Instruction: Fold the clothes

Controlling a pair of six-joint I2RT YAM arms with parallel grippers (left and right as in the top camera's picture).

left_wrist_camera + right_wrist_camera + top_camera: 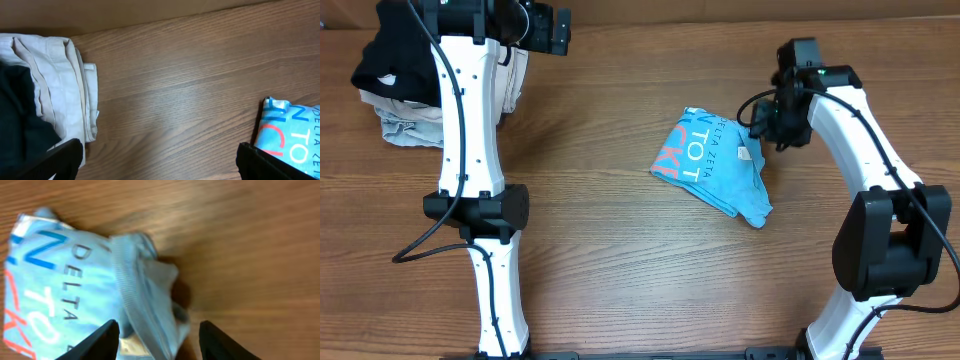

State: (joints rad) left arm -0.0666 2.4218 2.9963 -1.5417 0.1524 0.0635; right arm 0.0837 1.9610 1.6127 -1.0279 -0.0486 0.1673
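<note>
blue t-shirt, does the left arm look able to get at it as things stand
Probably yes. The left hand is open, over by the folded pile, and only table lies between it and the blue t-shirt. The right hand hovers at its collar edge, so the lettered side looks freer.

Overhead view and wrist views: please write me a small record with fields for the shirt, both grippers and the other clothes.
task item: light blue T-shirt, a rumpled bundle on the table, lettering up
right side: right gripper open, over the shirt's ribbed collar, holding nothing
left side: left gripper open, empty, near the folded pile
other clothes: black garment on beige garments, far left
</note>
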